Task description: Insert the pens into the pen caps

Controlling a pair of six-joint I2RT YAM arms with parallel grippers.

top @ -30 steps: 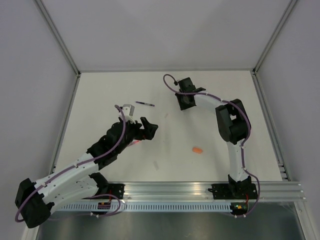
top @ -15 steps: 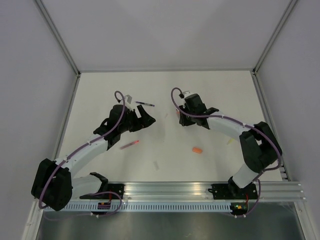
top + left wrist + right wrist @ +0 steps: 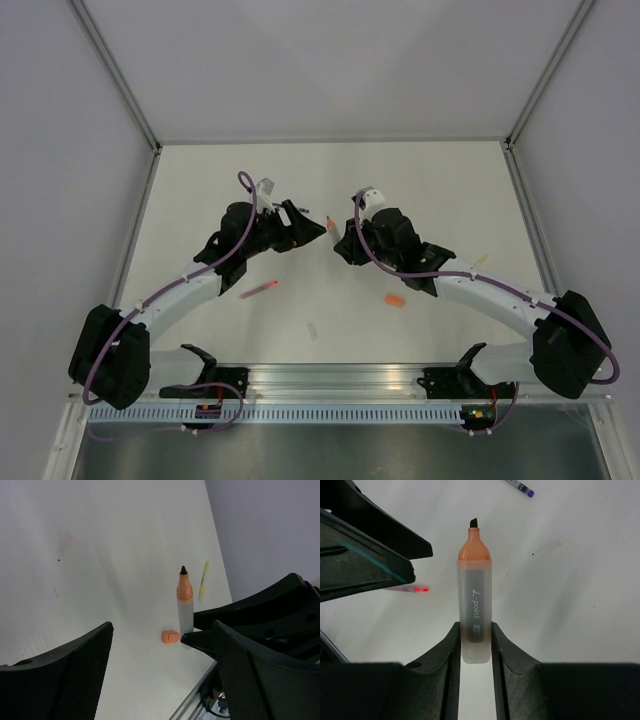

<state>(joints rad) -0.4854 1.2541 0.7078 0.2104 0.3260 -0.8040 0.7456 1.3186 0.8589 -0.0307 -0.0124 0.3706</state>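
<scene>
An uncapped marker (image 3: 475, 575) (clear barrel, orange neck, black tip) is gripped at its back end betw. the two fingers (image 3: 451, 645) of the right gripper (image 3: 475, 630), which is clamped tight on it. Most of the barrel, w/ some print on it, is seen sticking out past the fingertips. From above, the marker is found approx. mid-table, tip aimed up and leftward at the left gripper (image 3: 305, 222) and just short of it; no contact is seen. The marker is lifted clear of the table (image 3: 420, 180).

The left gripper is spread wide, w/ nothing held betw. its fingers (image 3: 65, 670). In its wrist view the marker is framed in the gap betw. them.

An orange cap (image 3: 170, 637) is lying flat on the table, nearer the bases and to the right of the held marker. In the left wrist view it appears just beside the barrel's lower end, but from above the two are seen to be apart.

A red-pink pen (image 3: 260, 290) is lying on the table's left part, just on the near side of the left arm (image 3: 180, 295). A yellow pen (image 3: 203, 581), blurred, is seen further right, well apart from the cap. Of a purple pen (image 3: 520, 487) only one end is caught, at the top edge of the right wrist view, beyond the marker's tip.
</scene>
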